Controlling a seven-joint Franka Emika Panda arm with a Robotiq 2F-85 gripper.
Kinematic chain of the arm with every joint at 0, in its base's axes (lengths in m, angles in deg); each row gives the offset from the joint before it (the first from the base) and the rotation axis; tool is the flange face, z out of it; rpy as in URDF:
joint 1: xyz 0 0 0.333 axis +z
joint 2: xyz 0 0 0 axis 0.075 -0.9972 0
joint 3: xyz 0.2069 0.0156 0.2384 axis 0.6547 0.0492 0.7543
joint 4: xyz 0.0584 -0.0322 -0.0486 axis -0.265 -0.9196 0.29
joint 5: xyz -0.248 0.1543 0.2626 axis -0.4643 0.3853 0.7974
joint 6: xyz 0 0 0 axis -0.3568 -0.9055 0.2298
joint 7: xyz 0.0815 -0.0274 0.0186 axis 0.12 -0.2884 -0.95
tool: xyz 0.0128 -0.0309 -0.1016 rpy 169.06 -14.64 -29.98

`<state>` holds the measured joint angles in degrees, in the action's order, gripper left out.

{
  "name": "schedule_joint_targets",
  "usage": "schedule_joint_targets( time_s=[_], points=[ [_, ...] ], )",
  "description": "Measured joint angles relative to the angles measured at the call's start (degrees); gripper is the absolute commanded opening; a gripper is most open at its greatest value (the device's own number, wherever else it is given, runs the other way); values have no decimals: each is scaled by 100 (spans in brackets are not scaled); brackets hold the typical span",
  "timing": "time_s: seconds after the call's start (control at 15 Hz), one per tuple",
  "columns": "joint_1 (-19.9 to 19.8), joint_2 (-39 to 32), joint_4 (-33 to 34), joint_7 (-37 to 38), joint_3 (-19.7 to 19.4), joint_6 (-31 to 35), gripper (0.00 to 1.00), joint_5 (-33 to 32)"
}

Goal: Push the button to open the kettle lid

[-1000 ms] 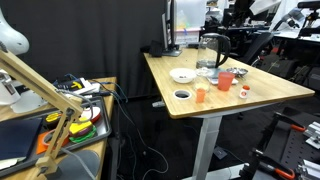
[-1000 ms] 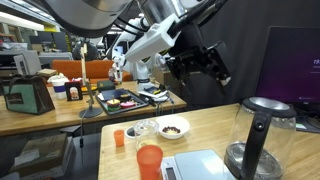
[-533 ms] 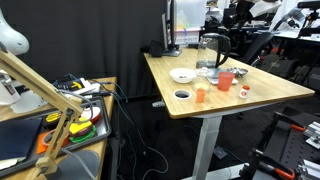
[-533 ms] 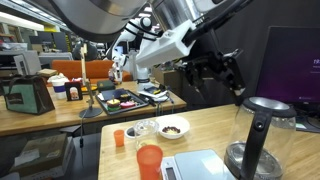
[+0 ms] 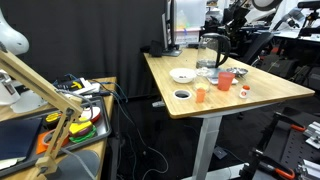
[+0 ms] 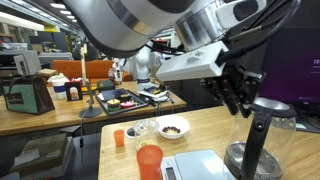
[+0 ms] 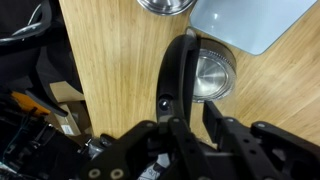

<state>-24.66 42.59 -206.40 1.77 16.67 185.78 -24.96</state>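
The kettle (image 6: pixel 262 140) is a clear glass jug with a black handle, standing at the right of the wooden table (image 6: pixel 215 128); it also shows at the table's back (image 5: pixel 212 50). The kettle lid (image 6: pixel 270 104) is the dark round cap on top. From above, the wrist view shows the lid (image 7: pixel 212 75), the black handle (image 7: pixel 180 65) and a small round button (image 7: pixel 165 102) on it. My gripper (image 6: pixel 240 104) hangs just left of the lid, above the handle. In the wrist view my gripper (image 7: pixel 197 128) has its jaws drawn close, with a narrow empty gap.
A pale scale (image 6: pixel 205 165), an orange cup (image 6: pixel 149 160), a small orange cup (image 6: pixel 118 137), a glass cup (image 6: pixel 145 128) and a bowl (image 6: pixel 174 127) stand left of the kettle. The scale (image 7: pixel 250 20) lies beside the kettle. The table edge (image 7: pixel 62 70) drops off at left.
My gripper has travelled right and down, from left of the kettle to just beside its lid. Its jaws have narrowed from wide open to a small gap.
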Motion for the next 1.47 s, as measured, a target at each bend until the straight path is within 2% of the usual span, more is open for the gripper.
schedule_joint_targets(
  time_s=[0.8, 1.47],
  points=[
    [-10, -289, 285, 978, -218, 72, 0, -1129],
    [6, -522, 463, 1139, -238, 92, 0, -1210]
  ],
)
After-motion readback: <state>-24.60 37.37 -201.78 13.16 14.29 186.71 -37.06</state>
